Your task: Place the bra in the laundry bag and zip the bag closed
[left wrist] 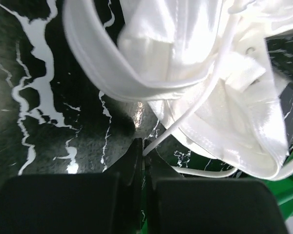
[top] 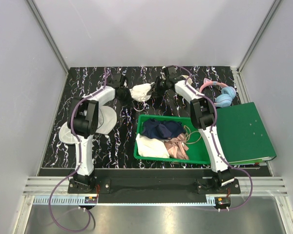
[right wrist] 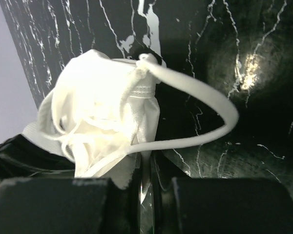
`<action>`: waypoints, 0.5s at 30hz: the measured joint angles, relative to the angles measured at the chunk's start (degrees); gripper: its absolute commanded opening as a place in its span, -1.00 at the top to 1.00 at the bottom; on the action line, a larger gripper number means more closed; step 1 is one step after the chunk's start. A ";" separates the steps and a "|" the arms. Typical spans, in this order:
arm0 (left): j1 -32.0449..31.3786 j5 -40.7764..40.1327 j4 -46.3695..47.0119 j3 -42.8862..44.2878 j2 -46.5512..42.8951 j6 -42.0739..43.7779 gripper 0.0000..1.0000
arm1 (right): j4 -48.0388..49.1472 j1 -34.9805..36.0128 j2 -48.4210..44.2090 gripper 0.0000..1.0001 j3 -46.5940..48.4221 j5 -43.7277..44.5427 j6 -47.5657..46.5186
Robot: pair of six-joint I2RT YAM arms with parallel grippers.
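Note:
The cream-white bra (top: 142, 91) hangs bunched between my two grippers above the far middle of the black marbled table. My left gripper (top: 125, 92) is shut on one thin strap (left wrist: 185, 117); the cups (left wrist: 185, 63) fill the left wrist view. My right gripper (top: 158, 90) is shut on the bra's fabric edge (right wrist: 149, 126), with a strap (right wrist: 205, 97) looping out to the right. The white mesh laundry bag (top: 103, 120) lies open at the left, partly hidden under my left arm.
A green tray (top: 200, 157) holds a navy garment (top: 161, 128), a flat cream cloth (top: 151, 146) and a pink-beige satin garment (top: 178, 147). A green binder (top: 244, 132) lies at the right, pink-and-blue headphones (top: 222, 95) at the far right.

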 measured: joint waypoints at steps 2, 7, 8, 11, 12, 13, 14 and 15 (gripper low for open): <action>0.04 -0.44 -1.11 0.13 -1.05 0.98 1.00 | 0.07 0.07 -0.24 0.92 -0.92 0.00 -0.44; 0.04 -0.39 -4.44 0.98 -6.82 2.99 1.00 | 0.07 0.11 -0.96 0.92 -3.10 0.00 -1.92; 0.07 -0.20 -4.81 2.14 -7.63 3.26 1.00 | 0.09 0.11 -1.07 0.91 -3.43 0.02 -2.25; 0.04 1.25 -5.01 7.96 -8.17 3.61 1.00 | 0.24 0.17 -1.33 0.92 -3.89 0.00 -2.93; 0.04 1.95 -5.03 9.92 -7.89 3.54 1.00 | 0.33 0.22 -1.44 0.92 -4.04 0.00 -3.13; 0.04 2.71 -5.01 12.00 -7.37 3.48 1.00 | 0.33 0.26 -1.62 0.92 -4.26 0.02 -3.34; 0.04 3.32 -4.70 13.86 -6.62 3.21 1.00 | 0.39 0.33 -1.86 0.92 -4.57 0.02 -3.56; 0.04 3.76 -4.63 15.56 -5.77 2.84 1.00 | 0.37 0.42 -2.14 0.92 -4.90 0.04 -3.78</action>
